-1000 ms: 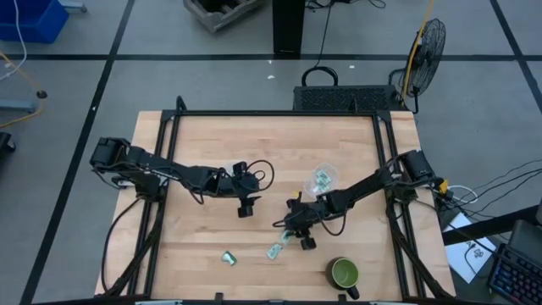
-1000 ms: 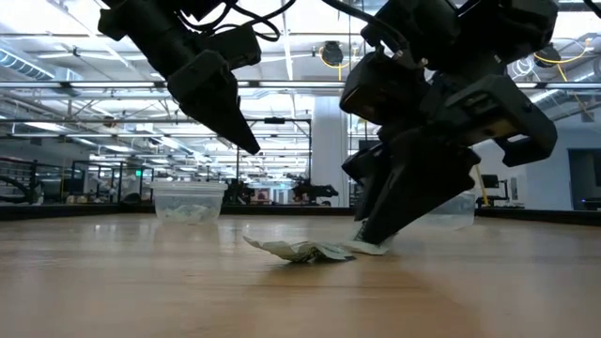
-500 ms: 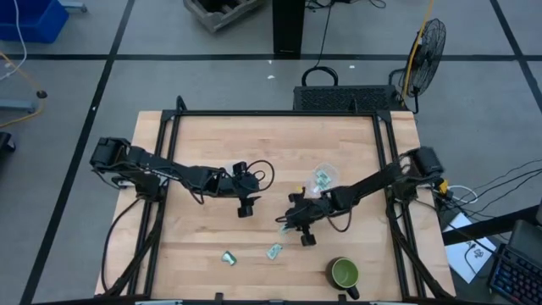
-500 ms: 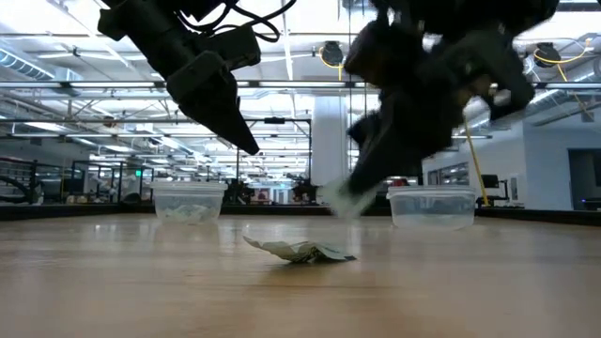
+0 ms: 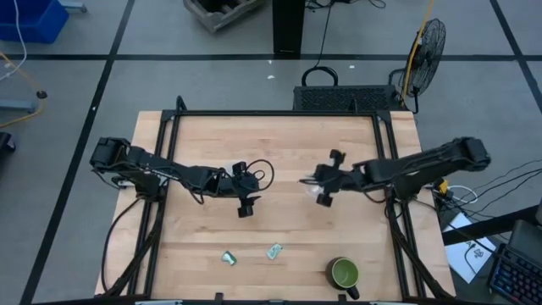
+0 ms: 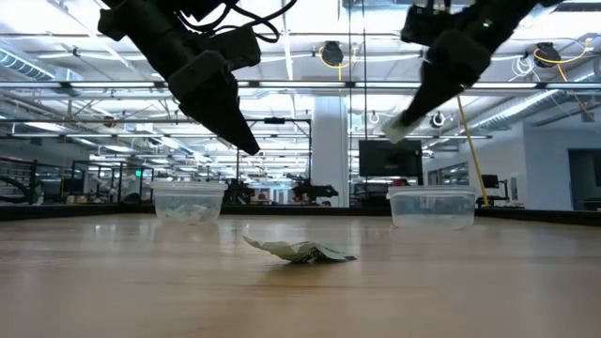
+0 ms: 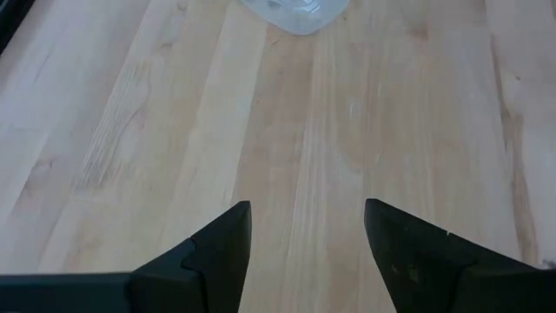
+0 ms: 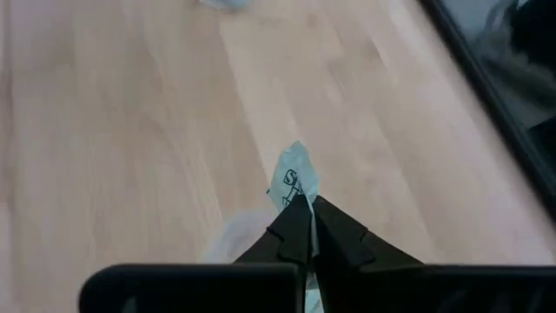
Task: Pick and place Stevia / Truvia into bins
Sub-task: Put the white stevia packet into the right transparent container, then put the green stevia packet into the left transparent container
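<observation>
The right gripper (image 8: 304,217) had its fingers (image 8: 340,236) pinched together on a green-and-white packet (image 8: 294,178), which stuck out past the tips, and in the high view it hung right of centre over the counter (image 5: 279,140), above a clear bin (image 5: 323,196). The left gripper (image 7: 306,228) waited at centre-left of that view with its fingers (image 7: 221,243) spread apart and holding nothing — bare wood lay between them, another clear bin (image 7: 295,13) beyond. Two more packets (image 5: 229,257) (image 5: 273,251) lay near the lower edge of the high view, left of a green mug (image 5: 345,274).
</observation>
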